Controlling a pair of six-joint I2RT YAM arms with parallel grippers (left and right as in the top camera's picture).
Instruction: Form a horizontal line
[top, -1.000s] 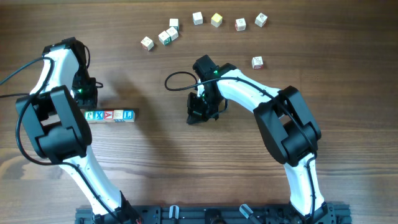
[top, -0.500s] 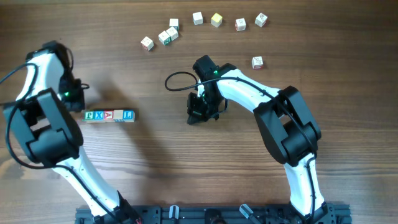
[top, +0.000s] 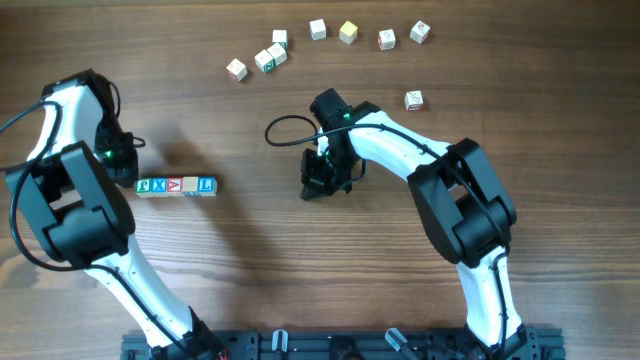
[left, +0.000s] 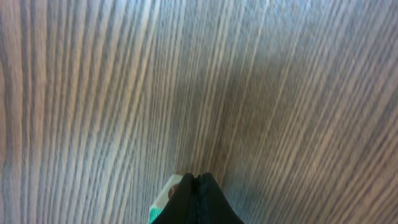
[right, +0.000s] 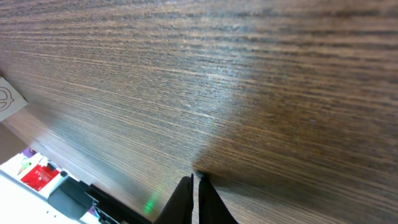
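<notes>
At the worktop's (top: 250, 260) left side, the left tool (left: 198, 184) is pressed together on nothing, just beside the left end of the horizontal line (top: 178, 186) of lettered cubes. Mid-worktop, the right tool (right: 195, 185) is likewise pressed together, empty. Loose cubes (top: 347, 32) lie scattered along the far edge, well apart from both.
</notes>
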